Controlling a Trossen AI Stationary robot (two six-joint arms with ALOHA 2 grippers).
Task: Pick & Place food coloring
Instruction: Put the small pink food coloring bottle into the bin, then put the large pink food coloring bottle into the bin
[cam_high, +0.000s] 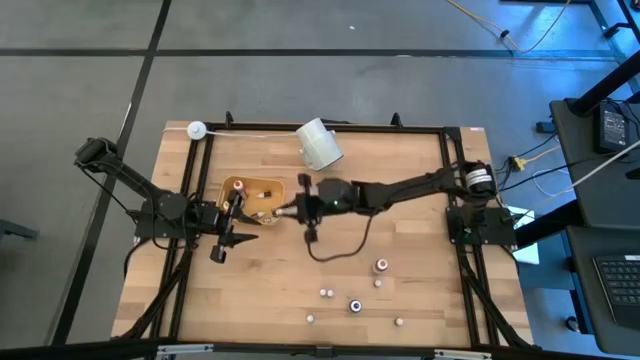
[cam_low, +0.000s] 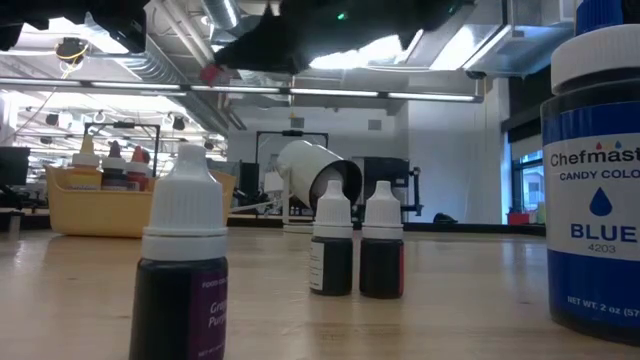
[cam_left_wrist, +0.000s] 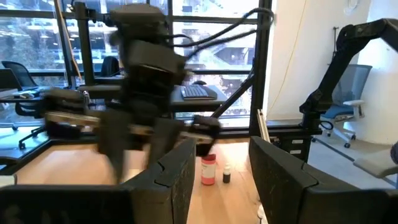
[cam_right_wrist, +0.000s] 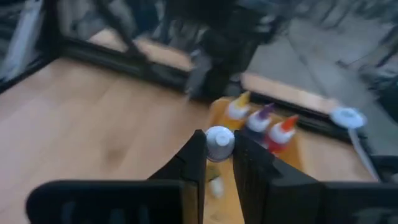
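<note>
My right gripper (cam_right_wrist: 219, 163) is shut on a small food coloring bottle with a white cap (cam_right_wrist: 219, 142). It hangs at the right edge of the yellow tray (cam_high: 268, 186), reaching in from the table's right (cam_high: 290, 208). The tray holds three food coloring bottles with yellow (cam_right_wrist: 239, 107), purple (cam_right_wrist: 262, 117) and red (cam_right_wrist: 283, 129) tips. Several more food coloring bottles stand upright on the table at the near right (cam_high: 381, 265) (cam_low: 332, 245). My left gripper (cam_left_wrist: 224, 180) waits open, with nothing between its fingers, by the tray's near left (cam_high: 238, 222). My right gripper pinches the bottle between its two fingers, just below the white cap (cam_right_wrist: 217, 152), at their free ends. The fingers come from the table's right, slanting a little down. The bottle is roughly on its side, pointing left toward the tray, lifted clear.
A big white cup (cam_high: 320, 143) lies on its side at the far middle of the table. A black cable (cam_high: 340, 250) loops on the wood below the right arm. A black frame rims the table (cam_high: 300, 128). A large blue bottle (cam_low: 595, 180) stands close to the low camera.
</note>
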